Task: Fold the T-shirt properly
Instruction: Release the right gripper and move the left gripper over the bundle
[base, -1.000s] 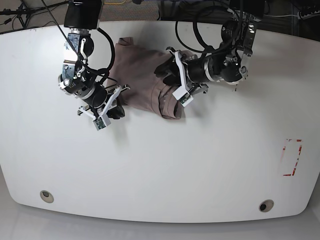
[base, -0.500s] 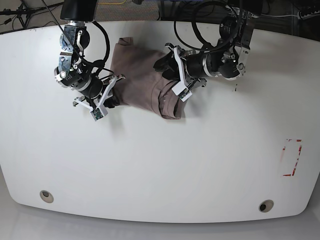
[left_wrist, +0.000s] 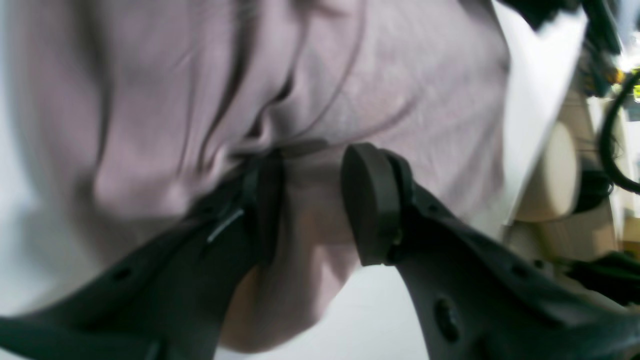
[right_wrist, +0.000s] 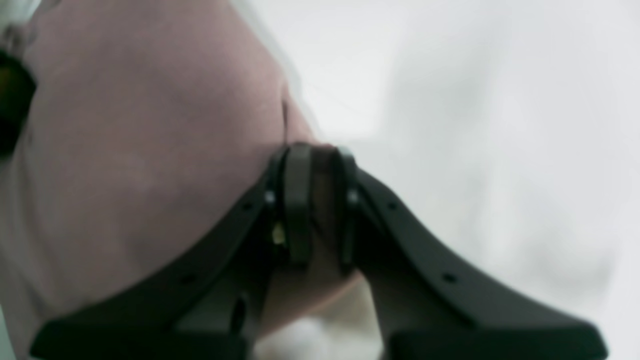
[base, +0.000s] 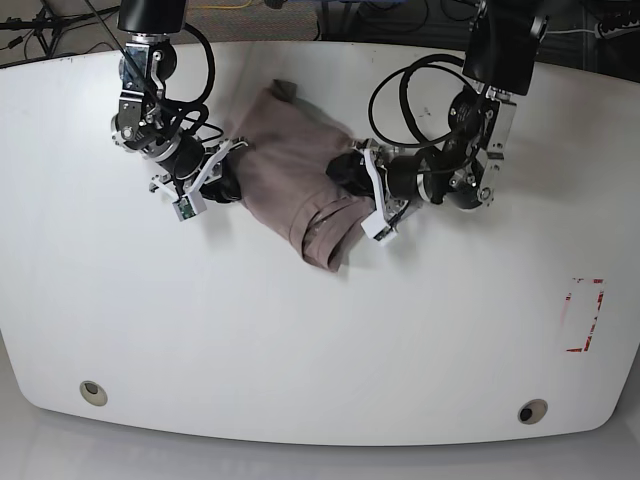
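1. The T-shirt (base: 290, 170) lies bunched on the white table (base: 320, 330), at its far side between my two arms.
2. My right gripper (right_wrist: 315, 205) is clenched on a fold of its edge.
3. My left gripper (left_wrist: 310, 200) stands parted, cloth pinched between the jaws.
4. I judge this a mid-fold drag; next both must spread it flat.

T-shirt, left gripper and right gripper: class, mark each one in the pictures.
T-shirt (base: 285, 160): base view, on the flat middle of the cloth.
left gripper (left_wrist: 310, 200): left wrist view, between its fingertips, cloth behind.
right gripper (right_wrist: 317, 200): right wrist view, between fingertips pinching cloth.
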